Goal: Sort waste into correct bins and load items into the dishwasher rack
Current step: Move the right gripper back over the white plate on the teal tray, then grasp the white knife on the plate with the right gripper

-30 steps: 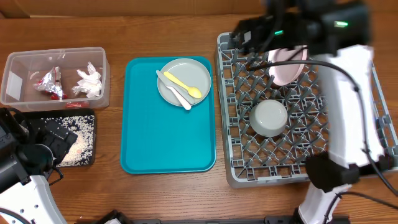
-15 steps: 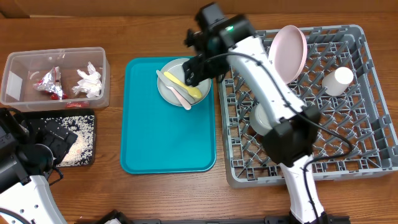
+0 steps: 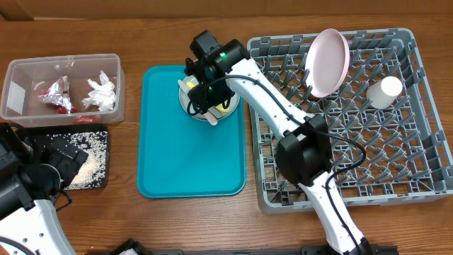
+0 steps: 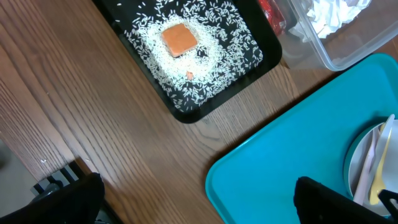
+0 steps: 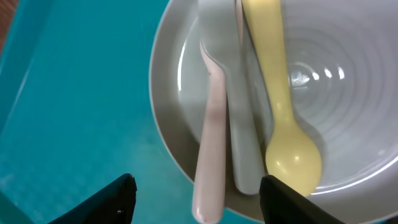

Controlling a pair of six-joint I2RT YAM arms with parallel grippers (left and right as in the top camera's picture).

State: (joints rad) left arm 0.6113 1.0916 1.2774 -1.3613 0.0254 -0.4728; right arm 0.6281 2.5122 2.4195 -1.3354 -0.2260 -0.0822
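Observation:
My right gripper [image 5: 202,202] hangs open low over the grey plate [image 5: 348,155] on the teal tray [image 3: 187,156]. Between its dark fingertips [image 5: 115,199] lie the ends of two pale plastic utensils [image 5: 208,174], untouched. The yellow spoon [image 5: 283,130] rests just beside the right fingertip. In the overhead view the right gripper [image 3: 205,98] covers most of that plate. The pink plate [image 3: 327,62] and white cup [image 3: 384,92] stand in the grey rack [image 3: 417,170]. My left gripper [image 4: 202,205] is open over the black tray of rice.
The clear tub [image 3: 62,88] holds tissue, foil and red packets. Below it the black tray [image 4: 186,115] carries rice grains and an orange cube [image 4: 179,38]. The right arm stretches from the rack's front across its left side, hiding part of the rack floor.
The right arm has swung from the rack leftward to the grey plate on the teal tray, and its jaws have narrowed somewhat. The left arm has not moved.

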